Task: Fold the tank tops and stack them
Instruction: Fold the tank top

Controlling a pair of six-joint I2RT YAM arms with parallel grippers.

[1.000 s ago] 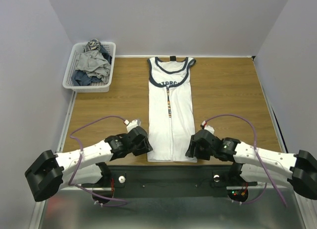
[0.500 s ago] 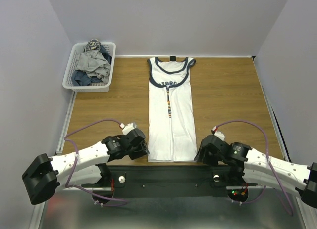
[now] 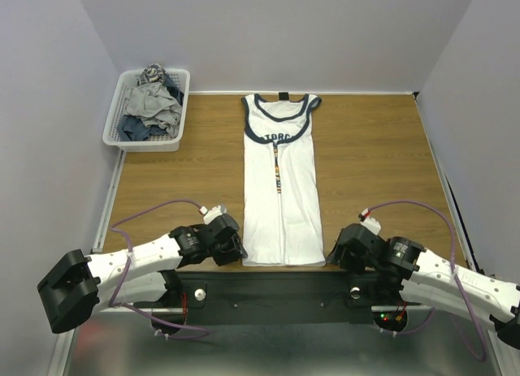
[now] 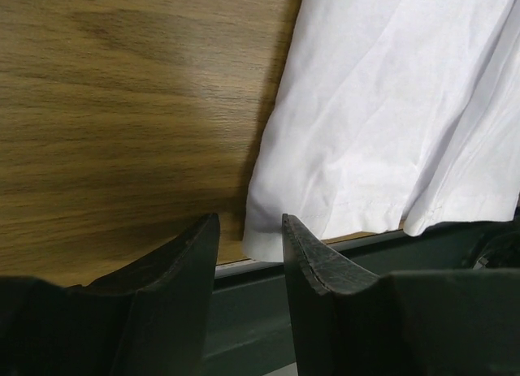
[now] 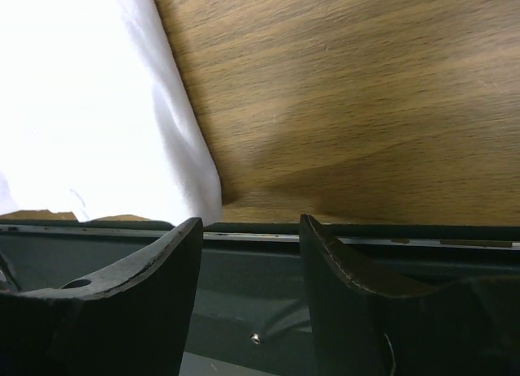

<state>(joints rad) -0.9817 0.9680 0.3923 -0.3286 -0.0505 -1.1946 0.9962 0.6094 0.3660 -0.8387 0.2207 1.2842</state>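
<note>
A white tank top (image 3: 280, 189) with navy trim lies flat on the wooden table (image 3: 374, 157), folded into a long narrow strip, neck at the far end. My left gripper (image 3: 237, 250) is open at the hem's left corner; in the left wrist view (image 4: 250, 222) the corner of the white cloth (image 4: 382, 124) sits just ahead of the fingertips. My right gripper (image 3: 335, 256) is open beside the hem's right corner; in the right wrist view (image 5: 250, 223) the cloth (image 5: 89, 124) lies up and left of the jaws, apart from them. Neither gripper holds anything.
A white mesh basket (image 3: 122, 136) at the far left holds several crumpled garments (image 3: 150, 108). The table's near edge and a dark metal rail (image 3: 276, 291) lie right under both grippers. Walls close in on three sides.
The left gripper has drawn back slightly toward the near table edge, and the right gripper has moved outward, away from the hem's right side. The tank top has not moved.
</note>
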